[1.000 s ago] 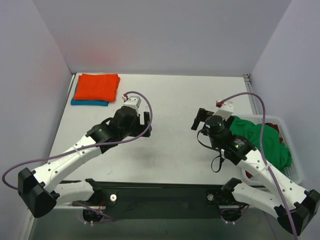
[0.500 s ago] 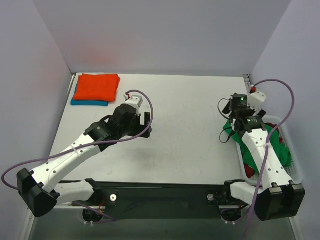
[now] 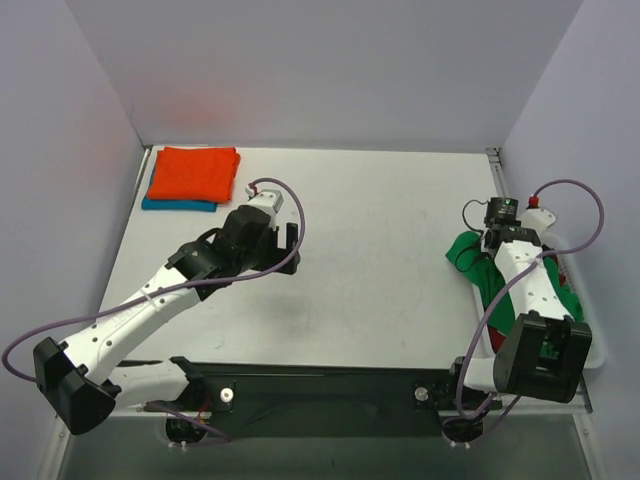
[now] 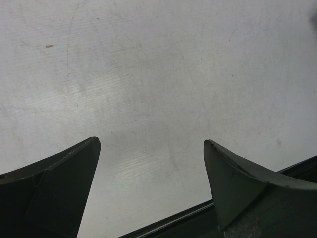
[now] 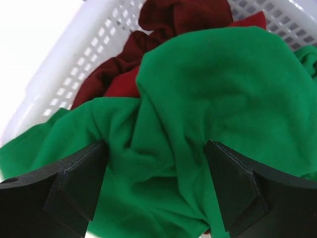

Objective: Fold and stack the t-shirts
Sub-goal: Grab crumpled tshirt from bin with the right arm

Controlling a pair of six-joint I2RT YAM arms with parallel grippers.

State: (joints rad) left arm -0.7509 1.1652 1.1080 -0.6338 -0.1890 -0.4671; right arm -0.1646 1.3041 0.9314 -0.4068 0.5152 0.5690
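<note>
Hovering my right gripper (image 5: 154, 148) over the white basket (image 5: 84, 59), jaws spread wide with nothing in them. The green tee (image 5: 213, 84) is heaped on top, 1 part hanging over the rim on the table (image 3: 380, 240) side, and the dark red tees (image 5: 163, 20) are bunched underneath. My worry: a deep pinch could catch red cloth too and haul out 2 shirts, or a snagged fold could drag the basket along. Left gripper (image 4: 151, 144) is spread too, empty above bare table. Far left corner: 1 folded orange tee (image 3: 195, 172) lies on a teal one (image 3: 178, 205).
</note>
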